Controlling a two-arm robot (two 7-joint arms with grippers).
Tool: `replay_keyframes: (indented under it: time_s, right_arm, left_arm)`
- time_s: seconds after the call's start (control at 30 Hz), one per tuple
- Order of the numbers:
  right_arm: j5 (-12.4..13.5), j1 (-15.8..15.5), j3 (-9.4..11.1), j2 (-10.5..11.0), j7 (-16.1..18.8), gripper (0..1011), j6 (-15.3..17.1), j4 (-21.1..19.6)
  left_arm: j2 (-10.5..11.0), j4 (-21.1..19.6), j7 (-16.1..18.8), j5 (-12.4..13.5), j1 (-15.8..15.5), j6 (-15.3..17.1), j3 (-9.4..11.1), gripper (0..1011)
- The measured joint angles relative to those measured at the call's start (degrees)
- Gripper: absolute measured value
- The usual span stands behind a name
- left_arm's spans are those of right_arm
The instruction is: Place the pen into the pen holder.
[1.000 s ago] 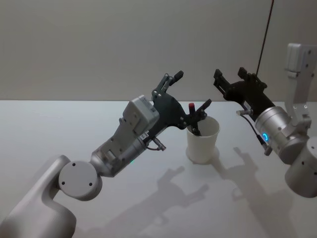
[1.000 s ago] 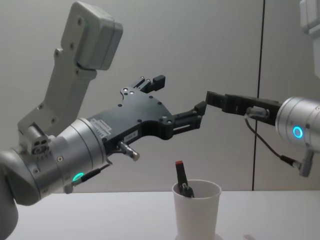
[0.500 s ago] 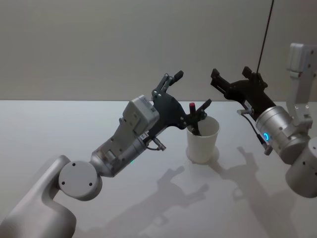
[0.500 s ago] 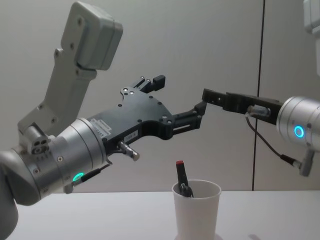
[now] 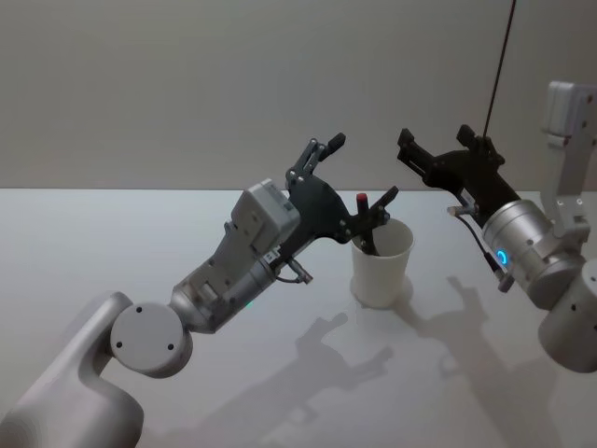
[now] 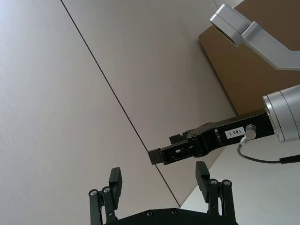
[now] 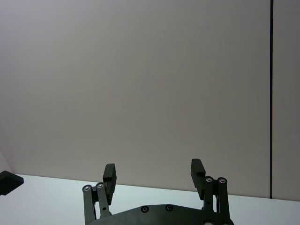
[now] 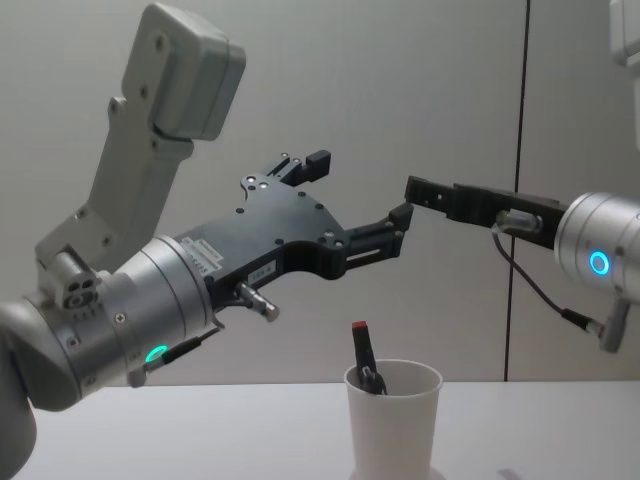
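The pen (image 5: 363, 224) (image 8: 364, 356), black with a red tip, stands leaning inside the pen holder (image 5: 382, 269) (image 8: 395, 425), a white paper cup upright on the table. My left gripper (image 5: 362, 170) (image 8: 360, 190) (image 6: 158, 173) hovers open just above the cup, with nothing between its fingers. My right gripper (image 5: 431, 147) (image 8: 415, 187) (image 7: 153, 169) is open and empty too, raised to the right of the cup with its tips pointing toward the left gripper.
The pale table (image 5: 140, 243) stretches wide to the left and in front of the cup. A plain wall stands behind, with a thin dark vertical line (image 8: 522, 120) at the right. The two grippers' tips are close together above the cup.
My right gripper has risen slightly and edged toward the left gripper. The left gripper, the pen and the cup have stayed where they were.
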Motion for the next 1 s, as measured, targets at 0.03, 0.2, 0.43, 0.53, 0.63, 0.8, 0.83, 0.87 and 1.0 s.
replay_keyframes:
  time_s: [0.03, 0.2, 0.43, 0.53, 0.63, 0.8, 0.83, 0.87, 1.0]
  right_arm:
    - [0.0, 0.0, 0.0, 0.0, 0.0, 1002, 0.0, 0.0]
    - [0.0, 0.0, 0.0, 0.0, 0.0, 1002, 0.0, 0.0]
    - [0.1, 0.0, 0.0, 0.0, 0.1, 1001, -0.1, 0.0]
    - [0.1, 0.0, 0.0, 0.0, 0.1, 1001, -0.1, 0.0]
    - [0.1, 0.0, 0.0, 0.0, 0.1, 1002, -0.1, 0.0]
    - [0.1, 0.0, 0.0, 0.0, 0.1, 1001, -0.1, 0.0]
    - [0.1, 0.0, 0.0, 0.0, 0.1, 1002, -0.1, 0.0]
    - [0.1, 0.0, 0.0, 0.0, 0.1, 1002, -0.1, 0.0]
    - [0.1, 0.0, 0.0, 0.0, 0.1, 1001, -0.1, 0.0]
  left_arm:
    - [0.0, 0.0, 0.0, 0.0, 0.0, 0.0, 0.0, 1000]
    - [0.0, 0.0, 0.0, 0.0, 0.0, 0.0, 0.0, 1000]
    - [0.0, 0.0, 0.0, 0.0, 0.0, 0.0, 0.0, 1000]
    - [0.0, 0.0, 0.0, 0.0, 0.0, 0.0, 0.0, 1000]
    - [0.0, 0.0, 0.0, 0.0, 0.0, 0.0, 0.0, 1000]
    - [0.0, 0.0, 0.0, 0.0, 0.0, 0.0, 0.0, 1000]
    - [0.0, 0.0, 0.0, 0.0, 0.0, 0.0, 0.0, 999]
    - [0.0, 0.0, 0.0, 0.0, 0.0, 0.0, 0.0, 1000]
    - [0.0, 0.0, 0.0, 0.0, 0.0, 0.0, 0.0, 1000]
